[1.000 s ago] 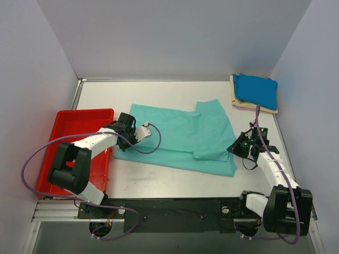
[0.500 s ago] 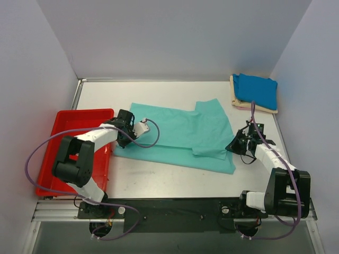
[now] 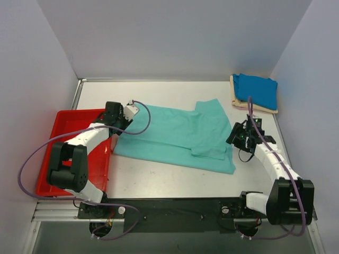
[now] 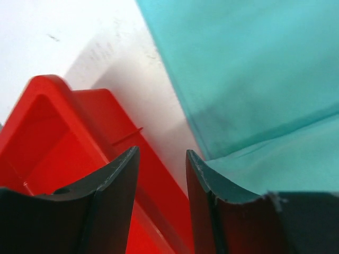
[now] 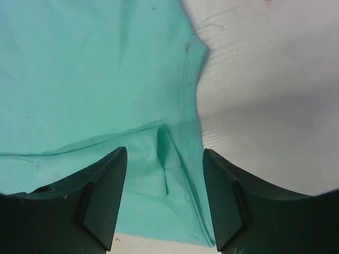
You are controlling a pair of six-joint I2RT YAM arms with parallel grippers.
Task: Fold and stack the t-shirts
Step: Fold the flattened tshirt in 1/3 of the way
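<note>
A teal-green t-shirt (image 3: 177, 132) lies spread on the middle of the table, its near part folded over. My left gripper (image 3: 115, 120) hovers at the shirt's left edge by the tray's corner. In the left wrist view it (image 4: 162, 151) is open and empty, with the teal shirt (image 4: 254, 79) to its right. My right gripper (image 3: 234, 138) is at the shirt's right edge. In the right wrist view it (image 5: 165, 150) is open above a small wrinkle in the teal hem (image 5: 164, 145) and grips nothing. A folded bright blue t-shirt (image 3: 256, 90) rests on a cream one (image 3: 237, 103) at the back right.
A red plastic tray (image 3: 63, 153) sits at the left, under my left arm, and shows as the tray (image 4: 58, 137) in the left wrist view. Grey walls close in the table on the left, back and right. Bare tabletop (image 5: 275, 79) lies right of the teal shirt.
Both grippers have opened and let go of the teal shirt. My left gripper moved back and left toward the tray's corner. My right gripper shifted slightly farther back along the shirt's right edge.
</note>
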